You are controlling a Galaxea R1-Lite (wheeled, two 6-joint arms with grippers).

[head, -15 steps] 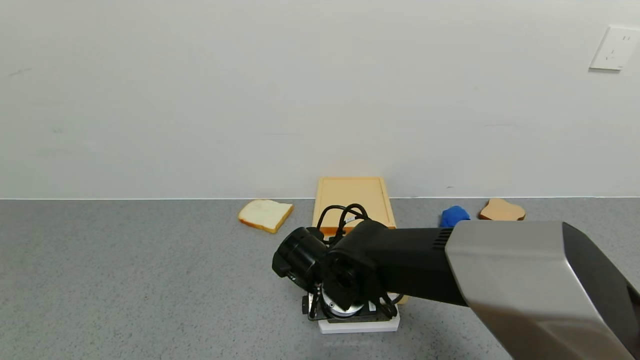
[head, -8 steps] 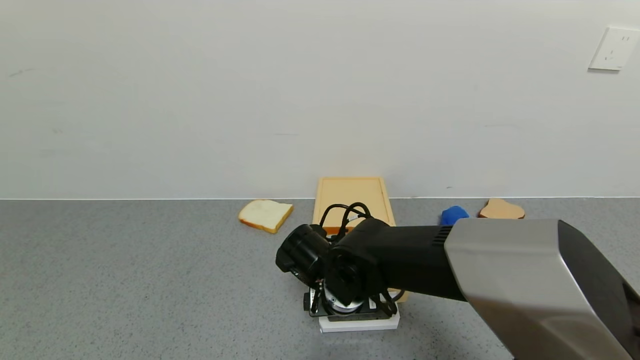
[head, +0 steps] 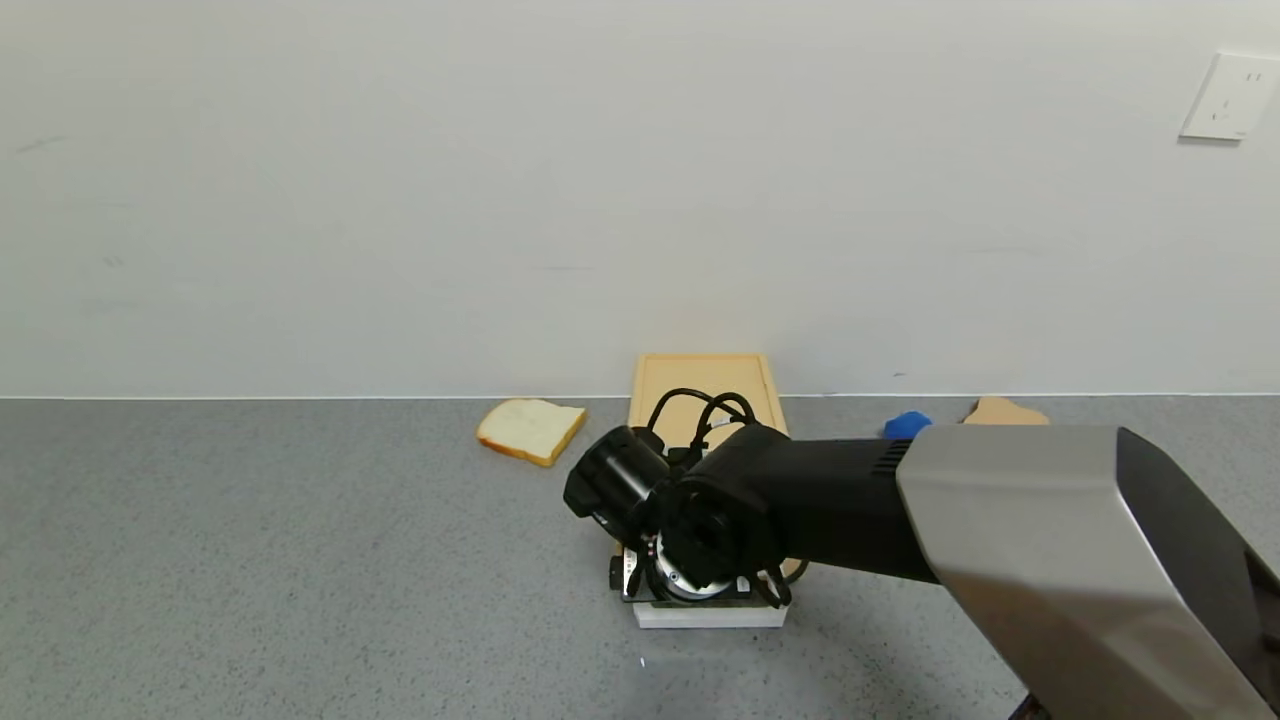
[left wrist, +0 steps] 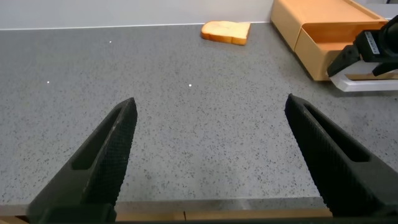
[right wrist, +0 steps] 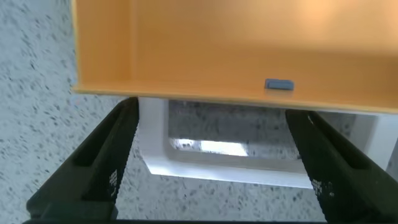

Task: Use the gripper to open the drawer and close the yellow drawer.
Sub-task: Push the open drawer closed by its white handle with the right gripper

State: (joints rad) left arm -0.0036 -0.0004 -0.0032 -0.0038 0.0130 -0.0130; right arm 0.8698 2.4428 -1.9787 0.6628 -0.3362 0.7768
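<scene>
Now, working arm: right gripper (right wrist: 211,162), over the near end of the yellow drawer (head: 706,392), wrist pointing down at the white loop handle (head: 700,617).
Right fingers: spread wide, one dark finger (right wrist: 102,165) on each side of the handle (right wrist: 249,152), straddling it; no clamp on the bar visible.
Yellow drawer, place: middle of the grey surface (head: 250,560), far end at the wall, near end toward the robot; tray pulled out, open interior (right wrist: 236,43) showing in the right wrist view.
Long axis: from the wall straight toward the robot, handle bar lying crosswise to it.
Direction that counts: drawer body beyond the fingers, toward the wall; likely a push along that axis to close, kept square so the tray does not skew.
Step, as judged: opening apparently done, closing in hand.
Left gripper (left wrist: 211,162): parked higher up, well to the left of the drawer (left wrist: 323,31), fingers wide apart with nothing between them, far less close than the right.
Bystanders: bread slice (head: 530,430) left of the drawer; blue cloth (head: 905,425) and a second slice (head: 1000,410) to its right, well apart from the sliding path.
</scene>
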